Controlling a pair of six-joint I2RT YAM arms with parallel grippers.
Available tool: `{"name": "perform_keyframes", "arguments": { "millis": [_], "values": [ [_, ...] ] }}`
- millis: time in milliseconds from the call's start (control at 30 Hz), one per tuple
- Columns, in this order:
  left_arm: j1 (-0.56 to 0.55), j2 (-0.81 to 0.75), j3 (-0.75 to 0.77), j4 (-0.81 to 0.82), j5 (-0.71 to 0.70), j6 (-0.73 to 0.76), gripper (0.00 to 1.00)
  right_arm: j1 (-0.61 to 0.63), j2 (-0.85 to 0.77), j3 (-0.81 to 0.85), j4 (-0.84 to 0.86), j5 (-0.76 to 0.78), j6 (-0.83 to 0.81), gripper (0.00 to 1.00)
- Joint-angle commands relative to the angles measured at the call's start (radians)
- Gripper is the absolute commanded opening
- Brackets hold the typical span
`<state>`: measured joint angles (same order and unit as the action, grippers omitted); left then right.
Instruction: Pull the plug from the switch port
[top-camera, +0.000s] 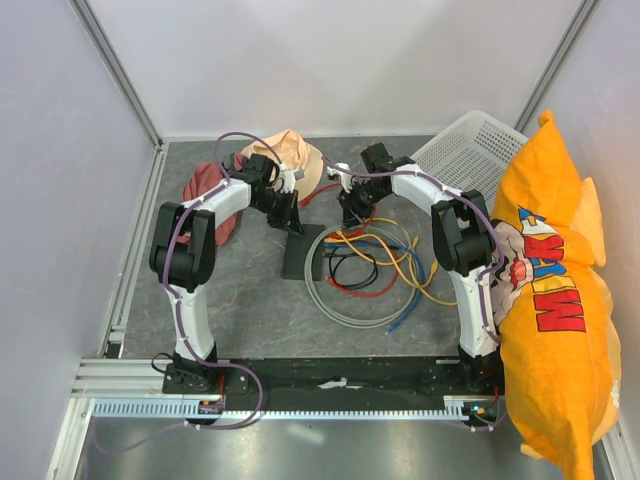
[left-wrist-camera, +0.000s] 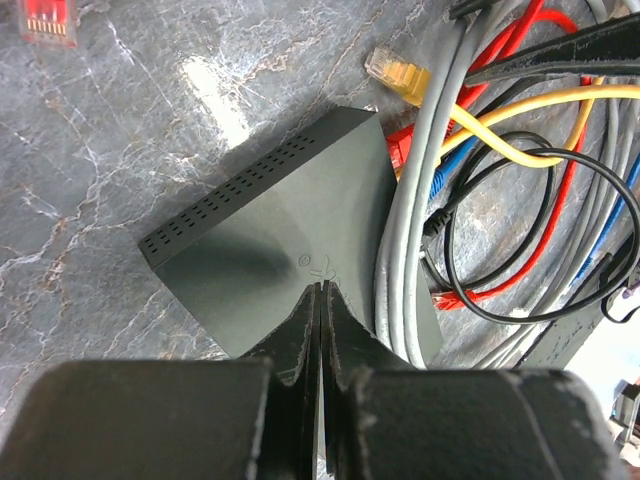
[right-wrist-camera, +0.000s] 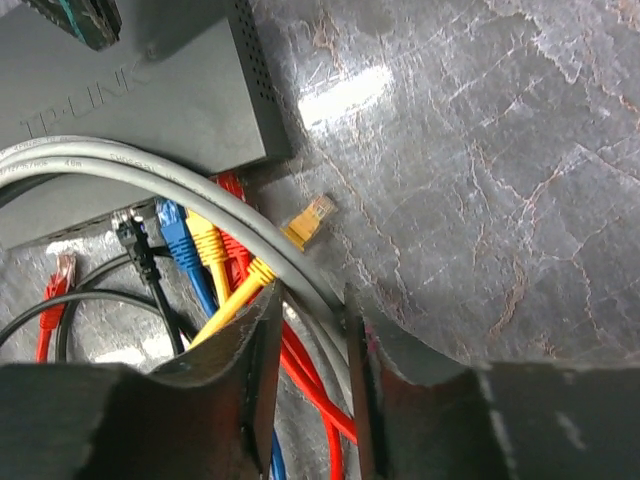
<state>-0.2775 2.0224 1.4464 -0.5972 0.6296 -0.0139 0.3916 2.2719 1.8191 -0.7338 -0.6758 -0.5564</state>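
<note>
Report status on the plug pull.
Left gripper shut, tips on flat matte black switch. Right gripper open astride thick grey cables. Coloured plugs in ports.

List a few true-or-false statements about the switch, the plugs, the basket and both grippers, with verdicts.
1. The left gripper is shut, its tips over the black switch. True.
2. A white basket stands at the far right of the table. True.
3. The loose yellow plug sits in a switch port. False: it lies unplugged on the table beside the switch.
4. The right gripper is squeezed shut on nothing. False: its jaws stand apart, with a grey cable running between them.
</note>
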Motion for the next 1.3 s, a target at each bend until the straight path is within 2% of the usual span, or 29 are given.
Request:
{"name": "perform_keyframes", "arguments": {
  "millis": [0,33,67,133,233,467,733,800,1000,1033,1067,1100,1167,1200,1267],
  "values": [
    [-0.012,0.012,0.000,0.008,0.005,0.031,0.02,-0.007,-0.002,-0.006,-0.053,-0.013,-0.053,0.34],
    [-0.012,0.013,0.002,0.010,0.005,0.029,0.02,-0.008,-0.003,-0.009,-0.067,-0.011,-0.060,0.24],
    [-0.014,0.016,0.002,0.010,0.005,0.031,0.02,-0.010,-0.006,-0.007,-0.078,-0.021,-0.071,0.19],
    [-0.015,0.019,0.002,0.010,0.001,0.031,0.02,-0.016,-0.026,-0.014,-0.105,-0.025,-0.089,0.09],
    [-0.019,0.024,-0.006,0.011,-0.004,0.035,0.02,-0.034,-0.113,-0.056,-0.118,-0.045,-0.135,0.01],
    [-0.032,0.045,-0.027,0.010,-0.037,0.045,0.02,-0.077,-0.351,-0.187,-0.121,-0.019,-0.197,0.01],
    [-0.051,0.056,-0.037,0.010,-0.064,0.048,0.02,-0.166,-0.437,-0.313,-0.180,0.077,-0.290,0.00],
    [-0.051,0.058,-0.032,0.010,-0.067,0.046,0.02,-0.186,-0.451,-0.342,-0.180,0.140,-0.296,0.00],
    [-0.055,0.064,-0.027,0.010,-0.074,0.046,0.02,-0.267,-0.463,-0.382,-0.090,0.280,-0.222,0.00],
    [-0.055,0.064,-0.027,0.010,-0.076,0.046,0.02,-0.270,-0.468,-0.386,-0.061,0.312,-0.171,0.01],
    [-0.058,0.065,-0.026,0.010,-0.076,0.048,0.02,-0.273,-0.483,-0.383,-0.046,0.318,-0.162,0.08],
    [-0.060,0.065,-0.027,0.010,-0.074,0.048,0.02,-0.272,-0.494,-0.380,-0.029,0.271,-0.163,0.25],
    [-0.060,0.064,-0.026,0.008,-0.070,0.048,0.02,-0.272,-0.532,-0.371,-0.006,0.185,-0.155,0.35],
    [-0.060,0.064,-0.026,0.010,-0.068,0.048,0.02,-0.255,-0.540,-0.366,0.004,0.101,-0.155,0.48],
    [-0.060,0.064,-0.026,0.011,-0.067,0.046,0.02,-0.220,-0.546,-0.360,0.020,0.064,-0.152,0.59]
  ]
}}
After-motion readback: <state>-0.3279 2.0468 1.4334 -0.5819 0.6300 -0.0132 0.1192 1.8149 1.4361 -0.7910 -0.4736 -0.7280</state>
